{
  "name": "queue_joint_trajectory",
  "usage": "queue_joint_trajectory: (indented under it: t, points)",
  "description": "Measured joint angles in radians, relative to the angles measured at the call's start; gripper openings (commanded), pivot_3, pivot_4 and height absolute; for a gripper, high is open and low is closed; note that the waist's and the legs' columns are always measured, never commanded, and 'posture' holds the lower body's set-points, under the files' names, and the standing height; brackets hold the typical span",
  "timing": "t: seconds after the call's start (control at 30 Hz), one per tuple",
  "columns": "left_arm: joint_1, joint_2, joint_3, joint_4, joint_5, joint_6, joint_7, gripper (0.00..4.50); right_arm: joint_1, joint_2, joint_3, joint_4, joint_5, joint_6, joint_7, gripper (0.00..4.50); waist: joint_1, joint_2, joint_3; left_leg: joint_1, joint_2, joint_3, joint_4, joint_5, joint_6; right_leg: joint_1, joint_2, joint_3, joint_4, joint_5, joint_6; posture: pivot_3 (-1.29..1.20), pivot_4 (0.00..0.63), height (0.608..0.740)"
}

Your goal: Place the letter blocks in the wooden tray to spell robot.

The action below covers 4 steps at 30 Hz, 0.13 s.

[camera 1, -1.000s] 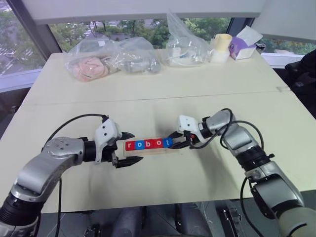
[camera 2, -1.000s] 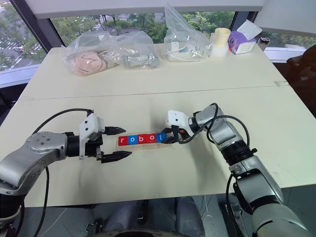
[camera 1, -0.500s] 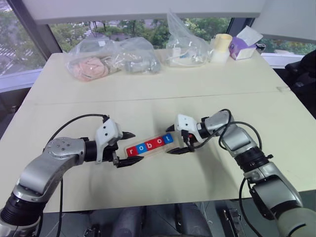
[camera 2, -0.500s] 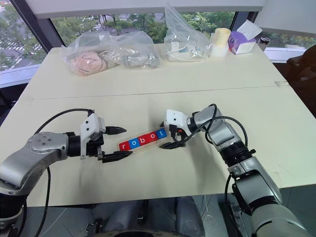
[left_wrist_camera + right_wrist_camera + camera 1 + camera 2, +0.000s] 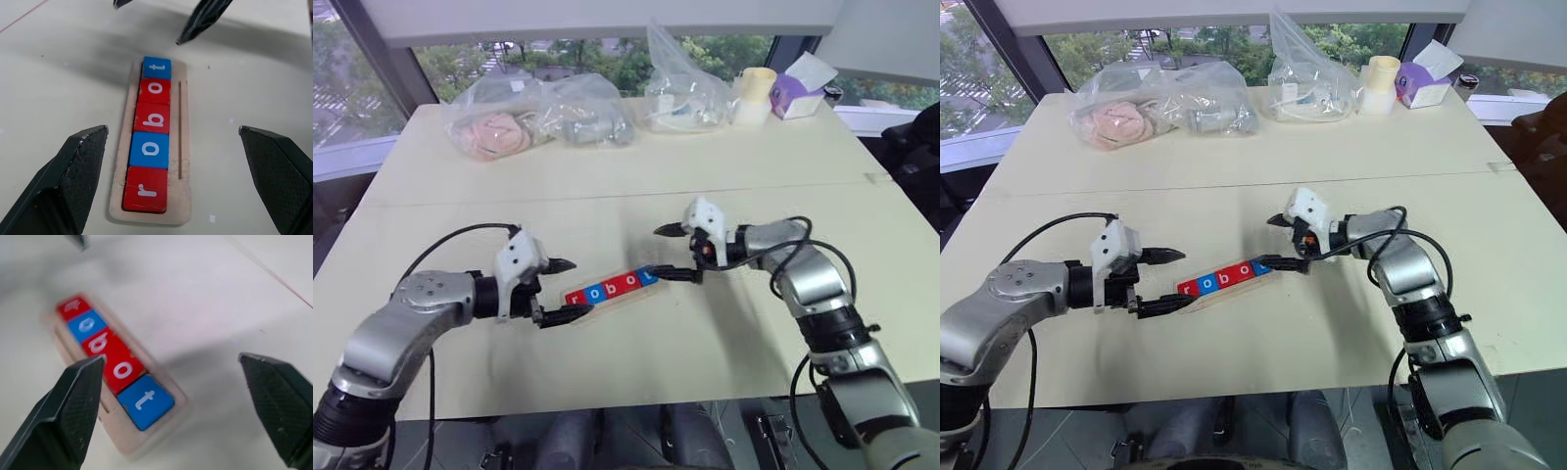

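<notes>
Now the wooden tray (image 5: 183,161) lies tilted on the pale table (image 5: 636,186), holding five letter blocks (image 5: 152,138) in a row that reads r, o, b, o, t. At its r end the left gripper (image 5: 563,291) has its fingers spread wide; past the t end the right gripper (image 5: 677,253) hovers with fingers apart, holding nothing

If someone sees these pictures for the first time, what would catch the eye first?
First, the five letter blocks, red and blue, which lie in a row in the wooden tray near the middle of the table and spell robot. Next, the left gripper and the right gripper, both open, one at each end of the tray. At the far edge lie clear plastic bags.
</notes>
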State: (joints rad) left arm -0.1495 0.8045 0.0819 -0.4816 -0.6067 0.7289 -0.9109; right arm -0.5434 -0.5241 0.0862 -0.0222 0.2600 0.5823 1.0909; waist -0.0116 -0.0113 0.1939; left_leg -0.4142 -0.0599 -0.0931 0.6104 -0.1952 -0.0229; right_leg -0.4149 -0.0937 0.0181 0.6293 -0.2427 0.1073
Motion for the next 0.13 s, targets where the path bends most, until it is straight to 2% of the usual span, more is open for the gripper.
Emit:
queue_joint_trajectory:
  t: [0.13]
  points:
    - [0.132,0.029,0.130,-0.038,-0.057,0.041,0.002,4.50,0.152,-0.077,-0.136,-0.216,0.125,0.170,-0.051,4.48,0.000,0.000,0.000,-0.007,0.000,0.001,0.000,0.000,0.000,-0.007,-0.002,0.000,0.000,0.000,0.000,0.00,0.150,0.740]
